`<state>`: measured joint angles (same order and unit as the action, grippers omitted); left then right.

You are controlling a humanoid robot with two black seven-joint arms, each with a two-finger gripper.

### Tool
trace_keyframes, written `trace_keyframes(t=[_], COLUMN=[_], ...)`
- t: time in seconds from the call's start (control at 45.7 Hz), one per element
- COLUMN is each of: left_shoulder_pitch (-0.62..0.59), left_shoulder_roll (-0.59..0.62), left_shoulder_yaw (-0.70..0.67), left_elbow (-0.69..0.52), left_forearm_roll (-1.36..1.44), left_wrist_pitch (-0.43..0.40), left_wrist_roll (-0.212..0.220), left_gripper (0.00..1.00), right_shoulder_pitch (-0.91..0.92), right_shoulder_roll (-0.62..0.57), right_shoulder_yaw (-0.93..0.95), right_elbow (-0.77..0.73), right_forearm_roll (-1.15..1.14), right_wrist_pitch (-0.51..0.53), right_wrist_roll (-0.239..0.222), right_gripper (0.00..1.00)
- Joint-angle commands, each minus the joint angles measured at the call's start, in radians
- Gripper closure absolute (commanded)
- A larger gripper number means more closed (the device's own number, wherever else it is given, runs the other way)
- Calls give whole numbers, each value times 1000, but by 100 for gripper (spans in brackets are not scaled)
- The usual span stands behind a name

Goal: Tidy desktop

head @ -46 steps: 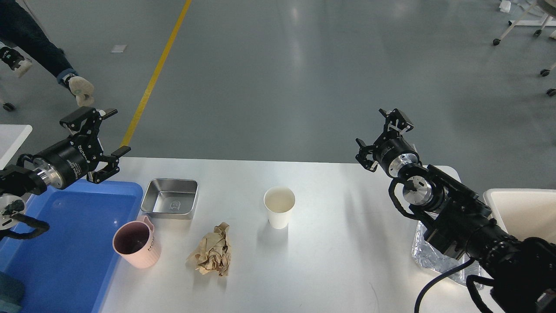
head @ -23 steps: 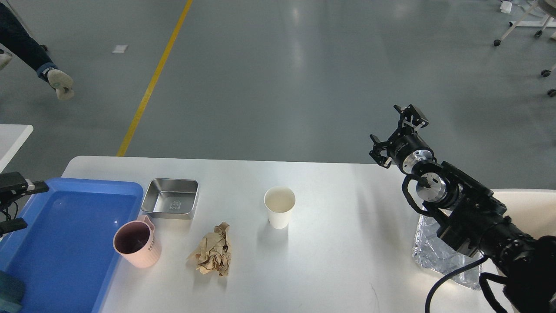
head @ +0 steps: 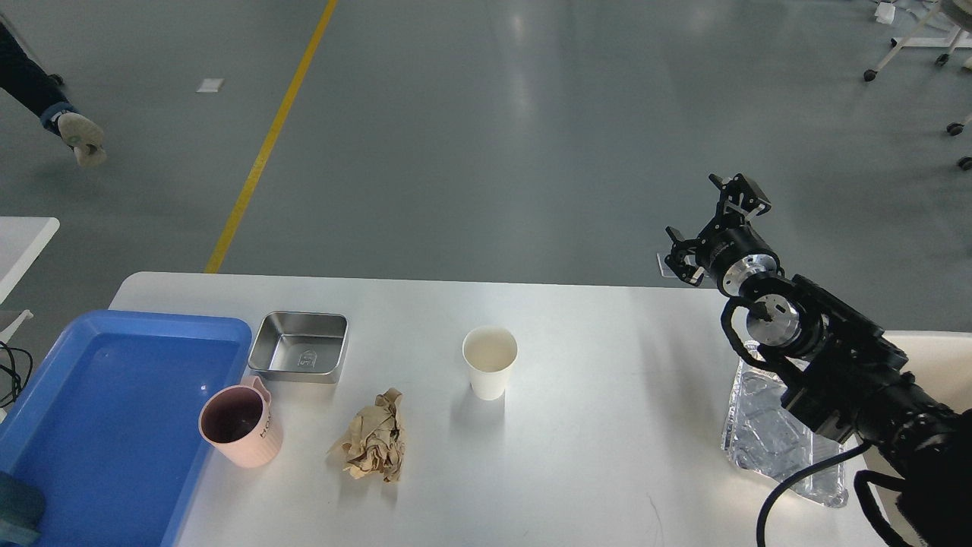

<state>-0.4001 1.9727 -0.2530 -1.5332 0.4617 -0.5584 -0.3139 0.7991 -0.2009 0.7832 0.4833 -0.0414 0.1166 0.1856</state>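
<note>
Head view: the items to tidy sit on the white table point(head: 592, 425). The crumpled paper point(head: 370, 446) lies near the front edge, left of centre. The paper cup point(head: 489, 362) stands upright just right of it and further back. The pink mug point(head: 240, 425) stands upright, touching the right rim of the blue tray point(head: 114, 425). The steel tin point(head: 299, 347) lies just behind the mug, beside the tray's far right corner. A foil tray point(head: 782, 425) lies at the table's right edge, partly under the right arm.

The right gripper point(head: 714, 228) hangs above the table's far right edge with its fingers spread apart, holding nothing. From it, all the loose items lie to the left and toward you; the cup is the nearest, and the paper is next. Treat the right arm as the only arm available for that reach.

The left gripper is out of frame. You cannot tell what lies in the foil tray beneath the arm. A dark object at the blue tray's near left corner is cut off. The beige container point(head: 926, 365) at the right edge is largely hidden.
</note>
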Motion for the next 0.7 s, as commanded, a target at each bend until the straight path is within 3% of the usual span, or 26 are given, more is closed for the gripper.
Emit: trace_keyframes(t=[0.0,0.35,0.569,0.679], left_shoulder_pitch=[0,0,-3,-22], left_shoulder_roll=[5,-44,-281,-403], left_shoulder_yaw=[3,-35,-179,-213], left_elbow=[4,12,91,140], left_forearm_roll=[2,34,183,222], left_wrist_pitch=[-11,-5,6,-2], left_wrist_roll=[1,30,214,283], left_gripper=[2,2,2,2], right_shoulder_pitch=[5,3,-1,-3], right_shoulder_roll=[0,-3,-3,-2], right_shoulder_yaw=[1,-1,-2,-2], right_elbow=[0,-2,-2,-2], right_forearm_roll=[0,0,0,0], right_wrist_pitch=[0,0,-2,0], right_wrist_roll=[0,0,0,0], right_gripper=[0,0,0,0])
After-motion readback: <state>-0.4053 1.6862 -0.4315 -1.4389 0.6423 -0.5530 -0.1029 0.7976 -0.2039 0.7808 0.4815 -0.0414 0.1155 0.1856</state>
